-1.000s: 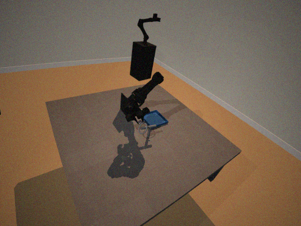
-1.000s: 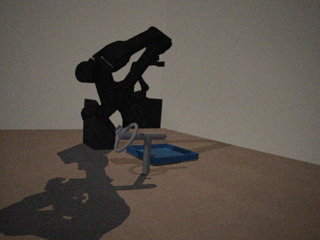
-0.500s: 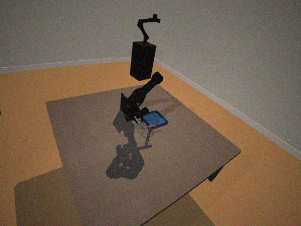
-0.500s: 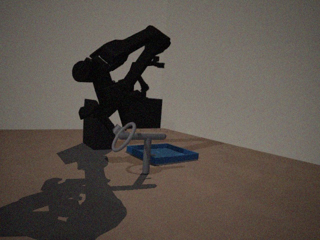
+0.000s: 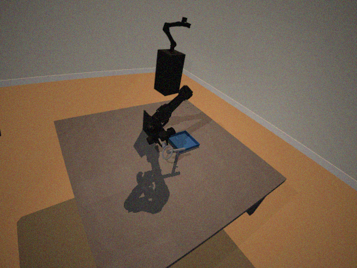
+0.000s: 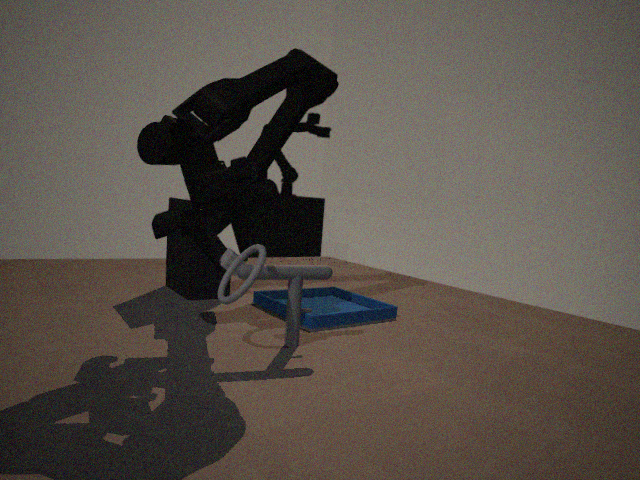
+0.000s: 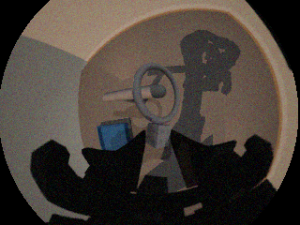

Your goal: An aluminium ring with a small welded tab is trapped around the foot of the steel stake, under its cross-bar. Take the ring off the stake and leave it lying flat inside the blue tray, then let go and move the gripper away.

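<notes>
The grey ring (image 5: pixel 163 153) (image 6: pixel 263 255) (image 7: pixel 177 96) is held steeply tilted above the table, at the cross-bar's free end nearest my gripper. That end shows inside the ring's outline in the wrist view, and the ring seems to be still around it. My gripper (image 6: pixel 223 260) (image 7: pixel 157 133) is shut on the ring's tab (image 6: pixel 227 257) (image 7: pixel 158 137). The steel stake (image 5: pixel 175 161) (image 6: pixel 293 310) stands upright, with its cross-bar (image 6: pixel 315 272) (image 7: pixel 117 95) level on top. The blue tray (image 5: pixel 192 147) (image 6: pixel 351 316) (image 7: pixel 114 137) lies behind the stake.
The table (image 5: pixel 216 178) (image 6: pixel 465 387) bears the arm's dark shadow in front of the stake. A black box-shaped pedestal (image 5: pixel 169 72) with another small arm (image 5: pixel 170 31) on it stands farther back. The tray's low walls are close behind the post.
</notes>
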Tool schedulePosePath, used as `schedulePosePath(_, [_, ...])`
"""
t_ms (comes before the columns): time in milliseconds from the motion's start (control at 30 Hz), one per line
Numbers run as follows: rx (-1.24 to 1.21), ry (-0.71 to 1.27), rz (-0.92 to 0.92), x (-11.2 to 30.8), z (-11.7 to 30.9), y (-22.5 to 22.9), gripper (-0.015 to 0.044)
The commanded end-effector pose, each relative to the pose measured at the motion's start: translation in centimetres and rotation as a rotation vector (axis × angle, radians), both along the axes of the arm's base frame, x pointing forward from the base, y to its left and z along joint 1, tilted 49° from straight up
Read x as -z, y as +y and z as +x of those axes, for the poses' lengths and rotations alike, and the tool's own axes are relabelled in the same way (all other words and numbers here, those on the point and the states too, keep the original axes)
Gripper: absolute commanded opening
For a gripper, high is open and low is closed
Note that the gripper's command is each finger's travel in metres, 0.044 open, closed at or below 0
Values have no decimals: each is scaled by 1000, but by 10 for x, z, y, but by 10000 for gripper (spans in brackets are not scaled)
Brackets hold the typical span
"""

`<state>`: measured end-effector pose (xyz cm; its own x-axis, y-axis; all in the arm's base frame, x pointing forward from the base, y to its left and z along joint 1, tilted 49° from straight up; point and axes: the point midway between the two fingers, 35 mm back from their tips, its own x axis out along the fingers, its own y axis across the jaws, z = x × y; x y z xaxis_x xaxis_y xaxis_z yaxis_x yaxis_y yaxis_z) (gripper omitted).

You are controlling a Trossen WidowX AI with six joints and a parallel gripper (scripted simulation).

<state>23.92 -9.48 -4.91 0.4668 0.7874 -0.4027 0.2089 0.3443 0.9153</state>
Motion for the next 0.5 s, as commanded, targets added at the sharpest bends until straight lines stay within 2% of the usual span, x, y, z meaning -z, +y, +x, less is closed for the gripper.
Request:
schedulePosePath(0, [3, -6, -7, 2, -1, -4, 0])
schedulePosePath(467, [3, -6, -7, 7, -3, -9, 0])
